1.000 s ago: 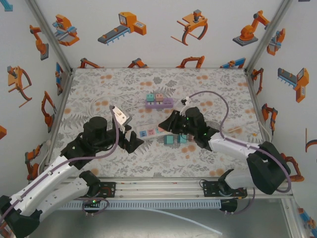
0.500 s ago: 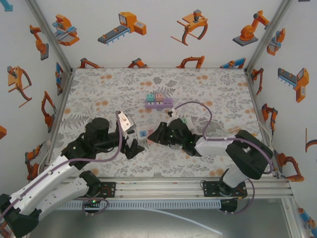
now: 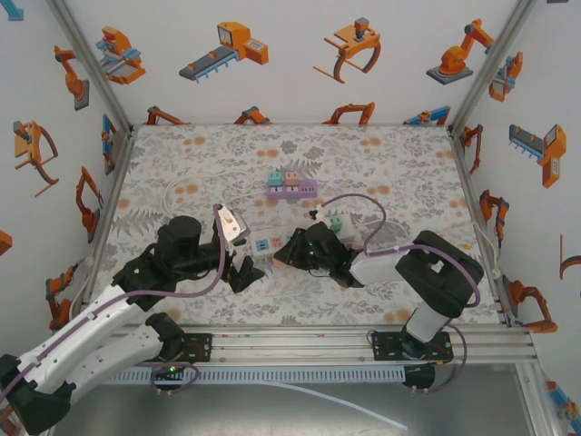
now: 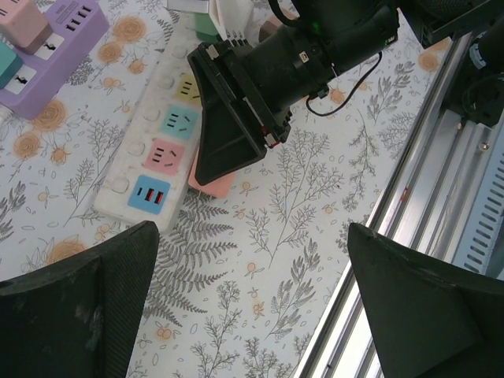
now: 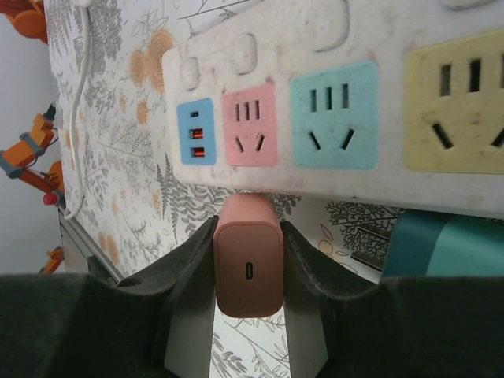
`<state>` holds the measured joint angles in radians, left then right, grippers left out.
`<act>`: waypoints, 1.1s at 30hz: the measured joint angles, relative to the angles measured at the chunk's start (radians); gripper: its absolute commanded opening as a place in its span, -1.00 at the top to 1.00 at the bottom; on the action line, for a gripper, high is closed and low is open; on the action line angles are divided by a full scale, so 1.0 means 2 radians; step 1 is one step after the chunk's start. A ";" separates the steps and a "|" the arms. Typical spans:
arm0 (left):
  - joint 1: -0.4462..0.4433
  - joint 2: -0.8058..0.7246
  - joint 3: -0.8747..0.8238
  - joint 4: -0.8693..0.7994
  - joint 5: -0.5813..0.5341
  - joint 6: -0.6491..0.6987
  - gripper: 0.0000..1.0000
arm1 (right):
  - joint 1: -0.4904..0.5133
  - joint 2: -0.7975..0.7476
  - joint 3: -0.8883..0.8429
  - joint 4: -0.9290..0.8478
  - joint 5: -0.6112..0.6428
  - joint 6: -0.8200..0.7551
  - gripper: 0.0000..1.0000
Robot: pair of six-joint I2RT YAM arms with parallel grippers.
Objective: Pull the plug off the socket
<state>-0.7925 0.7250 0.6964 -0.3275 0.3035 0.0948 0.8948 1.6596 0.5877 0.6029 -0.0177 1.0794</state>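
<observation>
From above, the right gripper (image 3: 290,252) had slid left along the white power strip (image 3: 269,242), and the left gripper (image 3: 243,270) hovered beside the strip. In the left wrist view, its fingers (image 4: 79,307) gaped wide and empty. In the right wrist view, the right gripper pinched the salmon plug (image 5: 249,268) at the strip's edge. The plug seemingly sat free of the sockets, so letting go of it beside the strip looked next.

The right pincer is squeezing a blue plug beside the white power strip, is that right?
No, the plug is pinkish-orange, not blue. The right wrist view shows the right pincer squeezing it beside the white power strip.
</observation>
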 measured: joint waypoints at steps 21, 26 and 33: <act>-0.003 0.001 0.000 -0.002 -0.014 0.002 -0.94 | 0.000 -0.021 -0.012 -0.027 0.044 0.025 0.08; -0.004 0.001 0.000 -0.002 -0.015 0.002 -0.94 | 0.000 -0.052 -0.013 -0.054 0.053 0.023 0.07; -0.006 0.002 0.000 -0.002 -0.018 0.002 -0.94 | 0.000 -0.113 -0.014 -0.100 0.069 0.009 0.05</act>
<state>-0.8055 0.7280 0.6964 -0.3309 0.2684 0.0994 0.8948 1.4338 0.5598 0.4034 0.1196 1.0977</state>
